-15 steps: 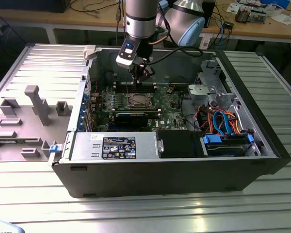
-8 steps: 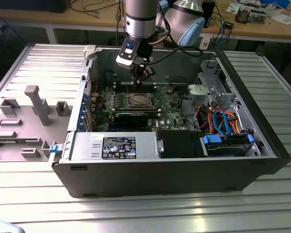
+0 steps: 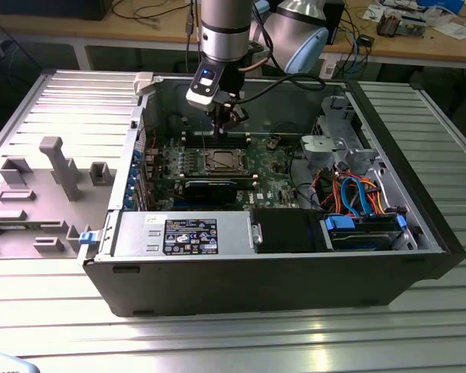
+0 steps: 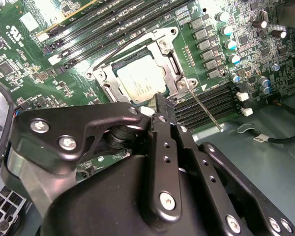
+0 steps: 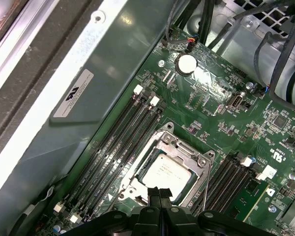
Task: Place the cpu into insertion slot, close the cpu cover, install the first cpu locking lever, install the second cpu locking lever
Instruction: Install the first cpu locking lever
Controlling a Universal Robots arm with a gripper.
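The cpu (image 4: 140,78) (image 5: 167,172) lies flat in the insertion slot (image 3: 221,161) on the green board, its silver top showing. The cpu cover (image 4: 169,54) (image 5: 184,150), a silver frame, lies down around the chip. One thin locking lever (image 4: 206,108) (image 5: 202,182) angles out from the socket's corner over the memory slots. A second lever (image 4: 123,46) runs along the opposite side of the frame. My gripper (image 3: 227,116) (image 4: 160,105) (image 5: 157,192) hangs just above the socket's edge, shut, with nothing between its fingers.
The board sits inside an open computer case (image 3: 279,272) with tall metal walls. Rows of memory slots (image 5: 118,147) flank the socket. A black card (image 3: 210,186) lies beside it, and cables (image 3: 357,194) and a drive bay fill the exterior view's right. A grey fixture (image 3: 54,167) stands outside the case.
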